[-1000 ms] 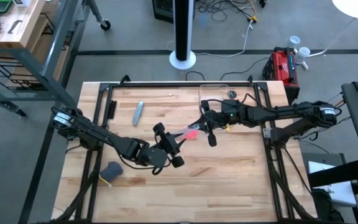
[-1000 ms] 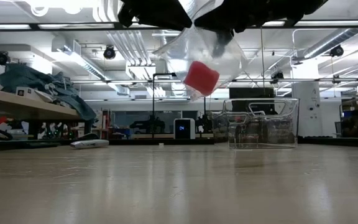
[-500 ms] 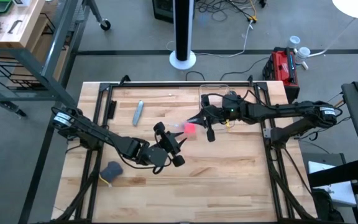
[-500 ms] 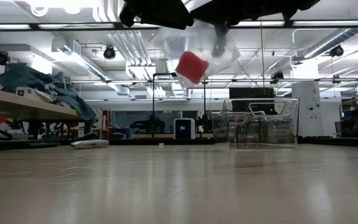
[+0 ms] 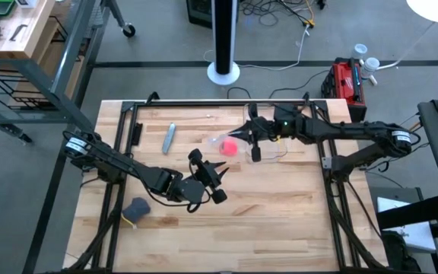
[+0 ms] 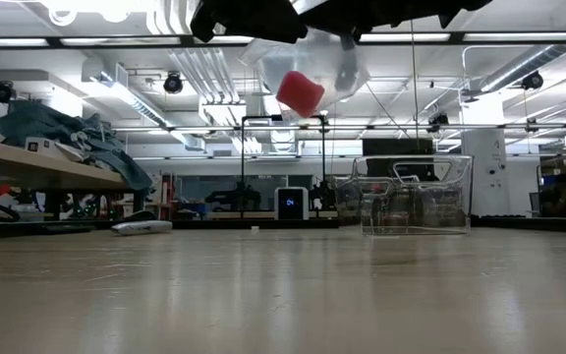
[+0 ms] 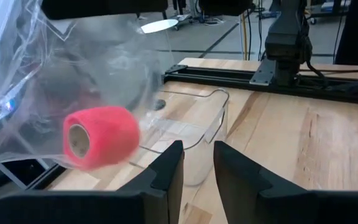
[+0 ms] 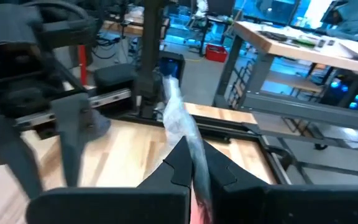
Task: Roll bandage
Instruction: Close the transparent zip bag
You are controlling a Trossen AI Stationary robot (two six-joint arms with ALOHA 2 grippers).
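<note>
The right claw (image 5: 243, 135) is pinched tight on the top of a clear plastic bag (image 6: 308, 69) and holds it well above the counter (image 5: 280, 205), so the bandage (image 6: 300, 93), a compact pink roll, hangs inside at the bag's bottom, probably to keep it bagged while it is carried. The left claw (image 5: 207, 176), empty and with only a narrow gap between its fingers, hangs over the counter's middle, near the bag but apart from it.

We see a soft, matt pink-red cloth bandage (image 7: 99, 137) rolled tight inside a clear, crinkled, glossy plastic bag (image 7: 55, 74). Beneath it lies a smooth pale wooden table (image 5: 280, 205) and a transparent hard plastic container (image 6: 416, 194).
</note>
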